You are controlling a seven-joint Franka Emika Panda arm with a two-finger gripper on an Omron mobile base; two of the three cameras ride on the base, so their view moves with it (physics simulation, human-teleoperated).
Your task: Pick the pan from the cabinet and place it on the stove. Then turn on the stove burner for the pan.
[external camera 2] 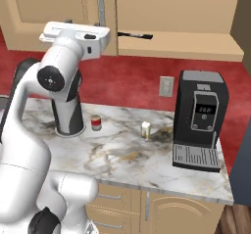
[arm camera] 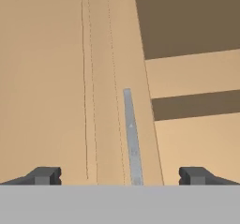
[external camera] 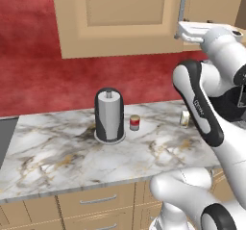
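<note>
Pincer (arm camera: 120, 176) spread wide, short of the cabinet (arm camera: 56, 78) bar handle (arm camera: 132, 138), likely to pull the door.

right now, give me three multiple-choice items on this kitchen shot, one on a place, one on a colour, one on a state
1. Where does the small red can stand?
A. on the marble counter, right of the paper towel holder
B. on top of the coffee machine
C. inside the cabinet

2. What colour is the coffee machine?
A. white
B. black
C. red

3. How do the jaws of the gripper stand?
A. shut on the bar handle
B. shut on nothing
C. open, the bar handle still ahead of them

Answers: 1 A, the left base view shows it on the counter beside the holder. 2 B, its body is black in the right base view. 3 C, the hand view shows the tips wide apart.
</note>
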